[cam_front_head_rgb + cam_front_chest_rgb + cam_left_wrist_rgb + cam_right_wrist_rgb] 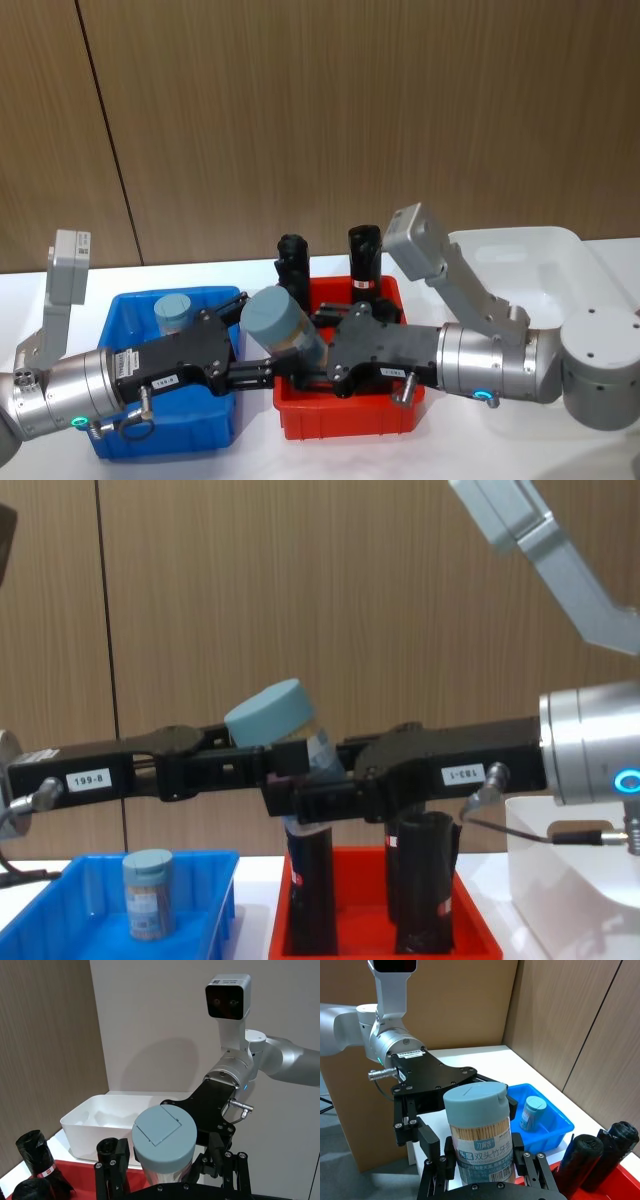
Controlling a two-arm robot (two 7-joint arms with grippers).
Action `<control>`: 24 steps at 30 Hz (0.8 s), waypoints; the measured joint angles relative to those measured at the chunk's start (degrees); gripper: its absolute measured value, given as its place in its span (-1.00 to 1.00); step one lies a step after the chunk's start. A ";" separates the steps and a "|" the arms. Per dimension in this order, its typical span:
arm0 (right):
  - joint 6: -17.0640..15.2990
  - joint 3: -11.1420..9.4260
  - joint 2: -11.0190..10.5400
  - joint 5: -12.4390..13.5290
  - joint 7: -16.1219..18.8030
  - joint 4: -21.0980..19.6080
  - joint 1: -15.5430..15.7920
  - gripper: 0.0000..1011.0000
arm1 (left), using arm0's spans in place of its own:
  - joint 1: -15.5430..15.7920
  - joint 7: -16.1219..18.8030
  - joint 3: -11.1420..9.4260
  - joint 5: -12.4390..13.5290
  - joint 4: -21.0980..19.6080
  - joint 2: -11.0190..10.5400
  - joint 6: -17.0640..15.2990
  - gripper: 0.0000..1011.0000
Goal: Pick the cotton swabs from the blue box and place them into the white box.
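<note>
Where both arms meet mid-frame above the red tray (345, 420), the right hand (482, 1157) is clamped on a cotton swabs jar (285, 325). The left hand (162, 1155) flanks it, though it does not grip. The right wrist view shows another jar (532, 1112) in the blue box (555, 1132); the left wrist view shows the white box (95, 1142).

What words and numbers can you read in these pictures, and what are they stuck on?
"199-8": left sticker, on the left pincer.
"183-1": right sticker, on the right pincer, upside down in the chest view.
"双头竹牙签": label of the jar that the right pincer holds; its smaller print is too blurred.
Label of the second jar in the blue box: too small to read.
</note>
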State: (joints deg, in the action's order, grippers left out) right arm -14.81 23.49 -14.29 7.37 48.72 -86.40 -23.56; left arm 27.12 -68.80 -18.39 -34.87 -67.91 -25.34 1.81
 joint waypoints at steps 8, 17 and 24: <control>0.36 -0.23 -0.69 1.08 -1.00 -0.20 0.20 0.30 | 0.00 0.00 0.02 -0.02 0.00 0.00 0.00 0.99; 1.08 -1.69 -2.49 3.33 -3.30 -0.21 0.86 0.30 | 0.00 0.00 0.03 -0.06 0.00 0.00 0.00 0.99; 1.71 -3.45 -4.35 5.74 -5.97 0.14 1.50 0.30 | 0.00 0.01 0.03 -0.06 0.00 0.00 -0.01 0.99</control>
State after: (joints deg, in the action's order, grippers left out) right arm -13.10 20.04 -18.65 13.12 42.75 -86.26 -22.06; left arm 27.11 -68.79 -18.36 -34.93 -67.91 -25.34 1.80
